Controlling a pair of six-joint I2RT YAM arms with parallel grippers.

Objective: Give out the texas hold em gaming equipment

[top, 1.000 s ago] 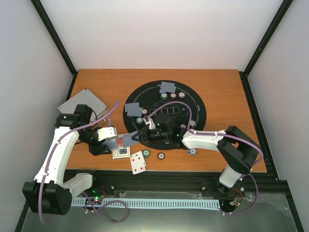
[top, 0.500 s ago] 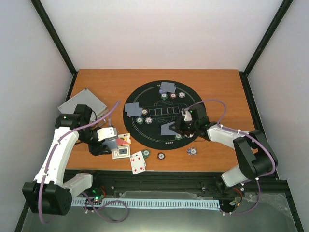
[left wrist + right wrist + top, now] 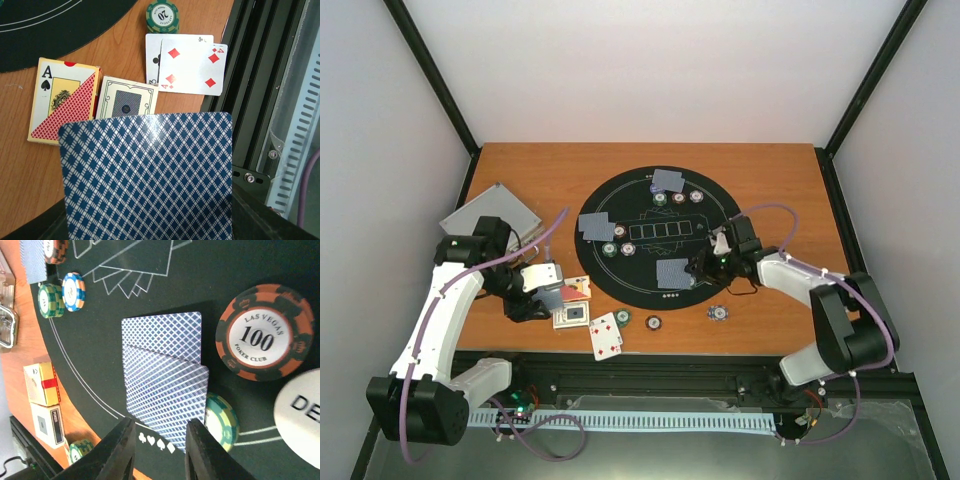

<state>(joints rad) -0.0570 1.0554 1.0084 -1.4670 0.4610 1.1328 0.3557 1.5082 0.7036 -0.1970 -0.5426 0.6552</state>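
- Black mat point(image 3: 620, 190), centre of the table point(image 3: 570, 165): right claw point(image 3: 159, 447) hanging over its near edge, jaws standing apart, gripping nothing. Two face-down cards point(image 3: 165, 375) are lying just ahead of it, overlapping. A low pull-back risks dragging them into the 100 chip point(image 3: 265, 332) or dealer button point(image 3: 305, 415) sitting just beside.
- Left claw point(image 3: 548, 290), near-left of the mat: holding a deck of patterned-back cards point(image 3: 150, 175). The hold is wide, so a card could be slipping out in transit.
- Silver case point(image 3: 490, 213), far-left of the mat: interior not showing, so contents cannot be told.
- Red-and-yellow card box point(image 3: 62, 102) and white pack point(image 3: 125, 97), off the mat's near-left edge: both lying closed, contents hidden.
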